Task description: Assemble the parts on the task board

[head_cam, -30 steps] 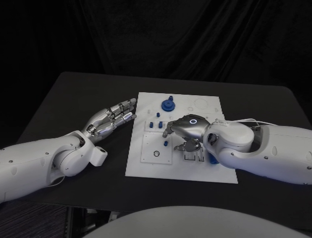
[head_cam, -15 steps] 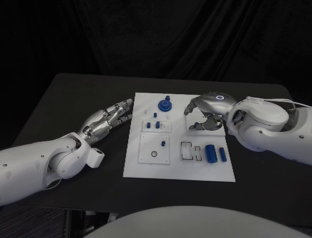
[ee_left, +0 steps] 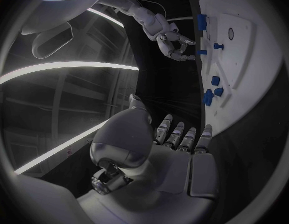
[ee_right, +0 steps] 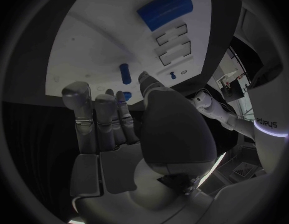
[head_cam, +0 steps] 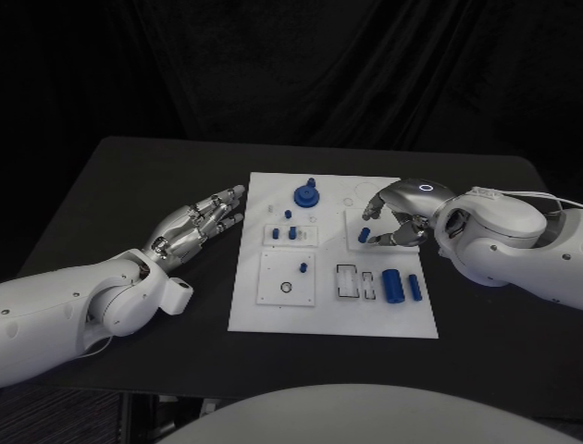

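Flat white task board (head_cam: pixel 321 314), small blue cylindrical parts (head_cam: pixel 390 284)

Black table (head_cam: pixel 131 185) against a dark draped curtain (head_cam: pixel 305 65).

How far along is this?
Partway, it seems. A knob and small pegs stand in the board. The right hand hovers over a small blue part on it. Two cylinders lie loose. The left hand is held open beside the board.

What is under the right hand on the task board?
Under the right hand a small blue peg shows at its fingertips, on the white task board. The hand does not hold it; the board beneath the palm is covered.
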{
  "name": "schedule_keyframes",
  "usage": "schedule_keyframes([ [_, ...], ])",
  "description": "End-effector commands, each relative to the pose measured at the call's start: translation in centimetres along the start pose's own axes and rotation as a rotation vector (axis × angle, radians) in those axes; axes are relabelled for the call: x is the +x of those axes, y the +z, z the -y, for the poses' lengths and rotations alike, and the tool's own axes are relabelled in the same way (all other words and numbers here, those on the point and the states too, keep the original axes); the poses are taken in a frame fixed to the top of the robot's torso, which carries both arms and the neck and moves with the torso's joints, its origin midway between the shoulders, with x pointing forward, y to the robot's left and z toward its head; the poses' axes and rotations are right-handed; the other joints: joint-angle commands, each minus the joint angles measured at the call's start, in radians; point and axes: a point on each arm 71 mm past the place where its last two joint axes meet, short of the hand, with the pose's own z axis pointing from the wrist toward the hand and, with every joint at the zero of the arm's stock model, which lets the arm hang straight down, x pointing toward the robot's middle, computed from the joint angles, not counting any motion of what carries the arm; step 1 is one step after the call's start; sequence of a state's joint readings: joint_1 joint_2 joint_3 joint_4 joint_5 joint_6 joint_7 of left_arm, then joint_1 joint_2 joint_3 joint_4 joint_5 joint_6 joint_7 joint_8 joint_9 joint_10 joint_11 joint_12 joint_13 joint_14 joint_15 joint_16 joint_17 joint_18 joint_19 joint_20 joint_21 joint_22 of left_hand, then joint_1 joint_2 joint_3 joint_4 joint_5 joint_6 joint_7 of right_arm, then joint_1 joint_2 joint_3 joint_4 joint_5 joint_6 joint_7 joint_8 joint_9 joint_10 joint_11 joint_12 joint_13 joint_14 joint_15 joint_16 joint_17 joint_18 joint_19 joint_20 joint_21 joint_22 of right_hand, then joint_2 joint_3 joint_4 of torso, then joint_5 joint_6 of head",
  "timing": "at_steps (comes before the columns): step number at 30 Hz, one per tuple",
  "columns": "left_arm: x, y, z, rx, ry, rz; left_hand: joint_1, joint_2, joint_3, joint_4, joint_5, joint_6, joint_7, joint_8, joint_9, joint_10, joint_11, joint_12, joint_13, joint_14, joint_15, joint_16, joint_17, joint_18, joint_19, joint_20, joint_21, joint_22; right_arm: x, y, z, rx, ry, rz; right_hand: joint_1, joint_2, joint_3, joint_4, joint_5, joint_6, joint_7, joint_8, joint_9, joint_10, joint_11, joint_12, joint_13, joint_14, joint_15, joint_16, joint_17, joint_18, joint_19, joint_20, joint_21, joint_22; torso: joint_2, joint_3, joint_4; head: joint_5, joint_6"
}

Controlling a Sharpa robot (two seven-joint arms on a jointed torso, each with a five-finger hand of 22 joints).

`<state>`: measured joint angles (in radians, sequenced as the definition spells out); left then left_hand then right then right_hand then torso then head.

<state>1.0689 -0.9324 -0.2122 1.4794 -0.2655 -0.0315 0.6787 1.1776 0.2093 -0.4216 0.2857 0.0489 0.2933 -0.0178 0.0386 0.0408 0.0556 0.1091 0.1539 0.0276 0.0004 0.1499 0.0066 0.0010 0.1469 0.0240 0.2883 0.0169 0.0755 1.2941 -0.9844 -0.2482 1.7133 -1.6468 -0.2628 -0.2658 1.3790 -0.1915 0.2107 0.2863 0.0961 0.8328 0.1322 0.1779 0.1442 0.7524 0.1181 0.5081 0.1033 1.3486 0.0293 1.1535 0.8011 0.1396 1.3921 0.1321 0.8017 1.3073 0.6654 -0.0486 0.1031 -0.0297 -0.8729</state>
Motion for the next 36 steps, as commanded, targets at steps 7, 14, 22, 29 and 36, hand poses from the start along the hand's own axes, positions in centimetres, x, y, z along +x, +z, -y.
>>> schedule_keyframes([
  [7,0.1,0.0,0.6,0.095,-0.007,0.003,0.070,-0.001,0.059,0.000,0.006,-0.005,-0.007,-0.002,-0.001,0.004,-0.005,-0.009,-0.001,0.000,0.004,-0.007,-0.001,-0.008,-0.004,0.005,-0.004,-0.006,0.8,0.5,0.1,0.007,0.011,0.006,0.042,0.021,0.023,-0.011,0.059,0.017,0.004,-0.015,-0.007,0.038,-0.008,-0.005,-0.004,0.013,-0.007,0.006,0.005,-0.013,0.011,-0.010,0.011,0.094,0.002,0.0032,-0.0001,-0.004,0.000],
  [14,0.1,0.0,0.6,0.094,-0.010,0.000,0.067,0.012,0.071,0.005,0.021,-0.005,-0.007,-0.002,-0.001,0.002,-0.005,-0.010,-0.001,0.000,0.008,-0.007,-0.001,-0.004,-0.005,0.000,-0.004,-0.009,1.2,1.1,-0.1,-0.017,0.015,0.021,0.064,0.030,0.039,-0.027,0.099,0.022,0.017,-0.024,-0.012,0.089,-0.018,-0.010,-0.005,0.027,-0.015,0.019,0.027,-0.017,0.022,-0.017,0.040,0.101,-0.001,0.0019,-0.0015,0.000,0.000],
  [22,0.1,-0.1,0.6,0.090,-0.009,0.002,0.085,0.017,0.085,0.003,0.062,-0.003,-0.004,-0.002,-0.001,0.002,-0.003,-0.008,-0.001,0.000,0.010,-0.007,-0.001,0.004,-0.006,-0.001,-0.004,-0.010,1.6,1.6,-0.5,-0.038,0.021,0.011,0.083,0.028,0.078,-0.041,0.166,0.047,0.024,-0.027,-0.014,0.160,-0.026,-0.043,-0.015,0.032,-0.023,0.019,0.030,-0.019,0.026,-0.025,0.048,0.103,-0.002,0.0016,-0.0002,-0.001,0.000],
  [29,0.1,-0.1,0.5,0.088,-0.011,-0.001,0.117,0.018,0.101,0.000,0.100,-0.002,-0.001,-0.002,-0.001,0.001,-0.002,-0.006,-0.001,0.000,0.014,-0.007,-0.001,0.014,-0.006,0.001,-0.003,-0.012,2.0,1.9,-0.5,-0.045,0.018,-0.009,0.097,0.016,0.140,-0.055,0.229,0.102,0.019,-0.011,0.001,0.241,-0.033,-0.081,-0.023,0.036,-0.029,0.019,0.035,-0.021,0.029,-0.032,0.063,0.106,-0.004,0.0012,0.0022,-0.003,0.000],
  [36,0.1,-0.1,0.5,0.086,-0.012,-0.001,0.129,0.018,0.106,-0.001,0.114,-0.002,0.000,-0.002,-0.001,0.000,-0.002,-0.006,-0.001,0.000,0.017,-0.007,-0.001,0.017,-0.006,0.001,-0.003,-0.013,2.2,2.0,-0.5,-0.047,0.015,-0.024,0.094,0.009,0.164,-0.063,0.231,0.126,0.013,-0.006,0.011,0.290,-0.041,-0.100,-0.023,0.039,-0.035,0.017,0.036,-0.022,0.031,-0.037,0.070,0.107,-0.002,0.0014,-0.0008,-0.001,0.000],
])
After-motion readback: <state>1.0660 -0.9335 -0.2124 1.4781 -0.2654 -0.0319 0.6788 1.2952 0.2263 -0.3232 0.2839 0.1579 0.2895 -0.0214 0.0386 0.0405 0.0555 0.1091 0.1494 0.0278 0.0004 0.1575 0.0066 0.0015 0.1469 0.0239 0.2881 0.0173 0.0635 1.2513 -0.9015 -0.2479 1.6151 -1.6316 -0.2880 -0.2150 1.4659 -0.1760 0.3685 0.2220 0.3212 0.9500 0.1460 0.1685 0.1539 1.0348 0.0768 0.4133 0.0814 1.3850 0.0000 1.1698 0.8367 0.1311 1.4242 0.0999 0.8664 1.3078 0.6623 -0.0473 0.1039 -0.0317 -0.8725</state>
